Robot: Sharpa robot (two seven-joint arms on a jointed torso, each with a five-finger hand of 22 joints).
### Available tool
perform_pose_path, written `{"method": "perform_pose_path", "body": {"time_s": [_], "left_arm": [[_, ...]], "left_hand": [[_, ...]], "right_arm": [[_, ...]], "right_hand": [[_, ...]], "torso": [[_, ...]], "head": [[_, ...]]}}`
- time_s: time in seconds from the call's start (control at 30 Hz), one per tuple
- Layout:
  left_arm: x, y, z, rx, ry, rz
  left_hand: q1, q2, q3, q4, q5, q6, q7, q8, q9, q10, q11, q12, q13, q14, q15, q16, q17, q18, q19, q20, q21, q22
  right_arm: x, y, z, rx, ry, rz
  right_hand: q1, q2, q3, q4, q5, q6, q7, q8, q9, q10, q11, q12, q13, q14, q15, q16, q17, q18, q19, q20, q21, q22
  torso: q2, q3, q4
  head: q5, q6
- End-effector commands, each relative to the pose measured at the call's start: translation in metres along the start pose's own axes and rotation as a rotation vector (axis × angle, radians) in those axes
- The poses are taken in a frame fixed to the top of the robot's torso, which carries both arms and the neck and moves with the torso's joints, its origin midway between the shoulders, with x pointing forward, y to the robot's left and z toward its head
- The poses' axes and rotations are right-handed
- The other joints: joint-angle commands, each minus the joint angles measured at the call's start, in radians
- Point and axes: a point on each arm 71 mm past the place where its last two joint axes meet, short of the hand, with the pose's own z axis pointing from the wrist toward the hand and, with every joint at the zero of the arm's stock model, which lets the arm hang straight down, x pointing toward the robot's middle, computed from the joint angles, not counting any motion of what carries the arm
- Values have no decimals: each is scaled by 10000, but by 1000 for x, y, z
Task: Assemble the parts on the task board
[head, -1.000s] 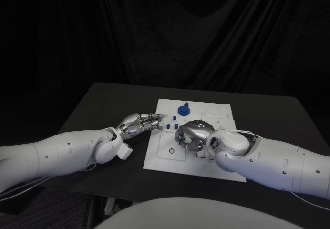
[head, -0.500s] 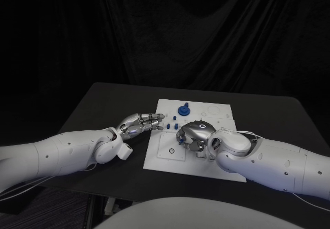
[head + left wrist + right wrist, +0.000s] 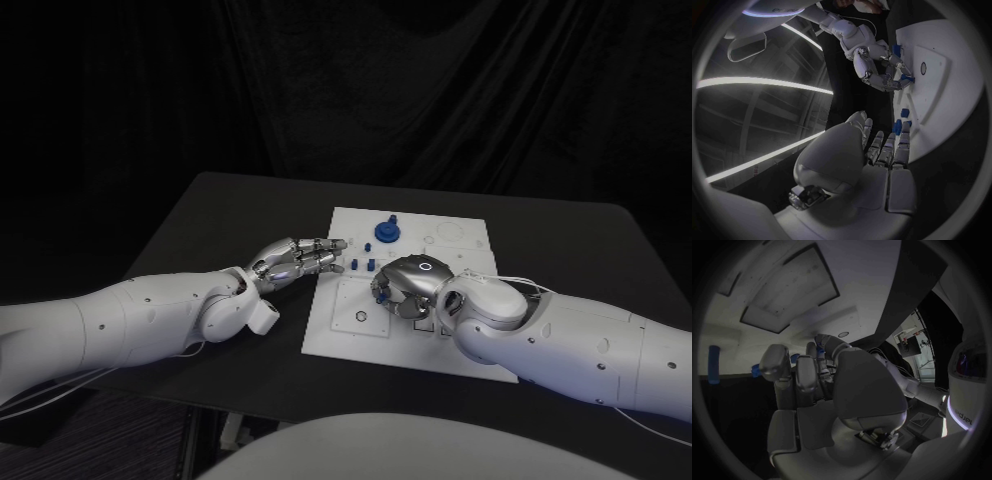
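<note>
On the black table (image 3: 216, 215) the white task board (image 3: 346, 335) lies in the middle, both arms reaching onto it. Nearest, the right hand (image 3: 408, 285) hangs over the board's centre with its fingers curled downward; the head view and the left wrist view show its fingertips (image 3: 901, 79) closed around a small blue part (image 3: 906, 78) at the board's surface. The left hand (image 3: 296, 257) rests at the board's left edge, fingers stretched flat and holding nothing (its tips lie just beside two short blue pegs (image 3: 361, 265)). Farther back, a blue knob-shaped part (image 3: 385, 230) stands upright on the board, well apart from both hands.
</note>
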Motion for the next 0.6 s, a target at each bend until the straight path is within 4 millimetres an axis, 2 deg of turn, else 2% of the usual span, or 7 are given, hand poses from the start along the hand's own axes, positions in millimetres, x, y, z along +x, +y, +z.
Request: {"method": "perform_pose_path", "body": {"time_s": [0.03, 0.07, 0.1, 0.27, 0.6], "left_arm": [[2, -9, 0, 1418, 80, -185], [2, -9, 0, 1415, 81, -186], [2, -9, 0, 1410, 83, -189], [2, -8, 0, 1390, 98, -205], [2, -7, 0, 1318, 123, -239]], "left_hand": [[24, 80, 64, -5, 53, 14, 88, -29, -4, -78, 3, -39, -13, -47, -10, 8, -16, 181, -40, 60, -18, -12], [24, 80, 64, -5, 53, 14, 88, -29, -4, -78, 3, -39, -13, -47, -10, 8, -16, 181, -40, 60, -18, -12], [24, 80, 64, -5, 53, 14, 88, -29, -4, -78, 3, -39, -13, -47, -10, 8, -16, 181, -40, 60, -18, -12], [20, 90, 101, -11, 55, 23, 93, -25, -3, -86, 5, -43, -14, -58, -13, 6, -20, 185, -38, 60, -18, -19], [-2, 115, 176, -9, 69, 13, 99, -24, -8, -103, 4, -51, -15, -75, -14, 4, -25, 189, -38, 63, -19, -34]], "right_arm": [[0, 1, 0, -64, -185, -10], [0, 1, 0, -71, -196, -8], [0, 1, 0, -80, -212, -5], [-1, 2, 0, -136, -322, 10], [-2, 2, 0, -199, -449, 13]], "right_hand": [[152, -1, -73, -42, -82, -89, 4, 351, 399, 24, -47, 193, 107, -45, -66, -4, -30, -87, -39, -42, 10, 1306], [157, 0, -76, -43, -86, -100, 5, 377, 428, 24, -50, 204, 113, -43, -67, 0, -27, -86, -39, -44, 10, 1306], [172, 9, -97, -32, -111, -159, 8, 549, 611, 16, -58, 261, 141, -36, -72, 15, -22, -86, -37, -55, 10, 1306], [137, 30, -120, 30, -133, -207, 6, 758, 813, 10, -64, 322, 164, -15, -90, 48, 0, -96, -7, -67, 61, 1319], [46, 58, -142, 142, -158, -230, -17, 934, 963, 35, -79, 378, 177, 31, -123, 106, 48, -108, 42, -87, 134, 1336]], "torso": [[-1, -2, 10], [-1, -5, 16], [0, -4, 17], [2, -4, 22], [-3, -4, 14]], "head": [[9, -2], [1, -2], [-5, -2], [-3, -2], [10, -2]]}}
